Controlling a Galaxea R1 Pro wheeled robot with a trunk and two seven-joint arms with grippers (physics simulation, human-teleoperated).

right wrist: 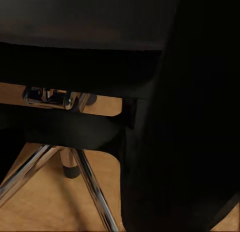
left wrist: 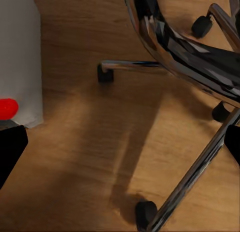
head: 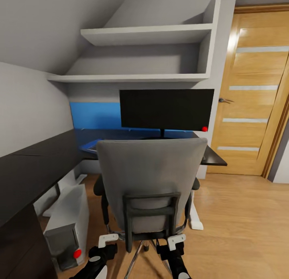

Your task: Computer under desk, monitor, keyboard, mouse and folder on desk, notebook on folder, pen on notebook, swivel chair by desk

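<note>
The left gripper (head: 105,245) is seen low in the head view, just behind the swivel chair (head: 150,182) at its left side; its white mount appears close to the chair's lower frame, but whether the jaws are spread or closed cannot be told. The right gripper (head: 173,247) is placed likewise at the chair's right side, its white mount (head: 176,241) near the bottom of the black back bracket (head: 150,211) — here too the opening cannot be judged, nor whether anything is touched.

In the left wrist view the chrome star base (left wrist: 200,162) and several black casters (left wrist: 145,213) are shown on the wooden floor (left wrist: 90,157), with the computer (left wrist: 17,57) at one edge, its red button (left wrist: 7,108) visible. In the right wrist view dark chair parts and chrome legs (right wrist: 92,189) are seen at close range.

The chair is turned with its back to the camera, drawn up to the desk (head: 36,166). The computer (head: 68,225) is stood on the floor beneath the desk's left run, beside the chair. The monitor (head: 166,110) is set upright on the desk beyond the chair, before a blue wall panel (head: 94,115). A blue-tinted patch of desk top is glimpsed left of the chair back — whether it is the folder cannot be told. White shelves (head: 144,34) are fixed above, and a wooden door (head: 253,94) is seen at the right.
</note>
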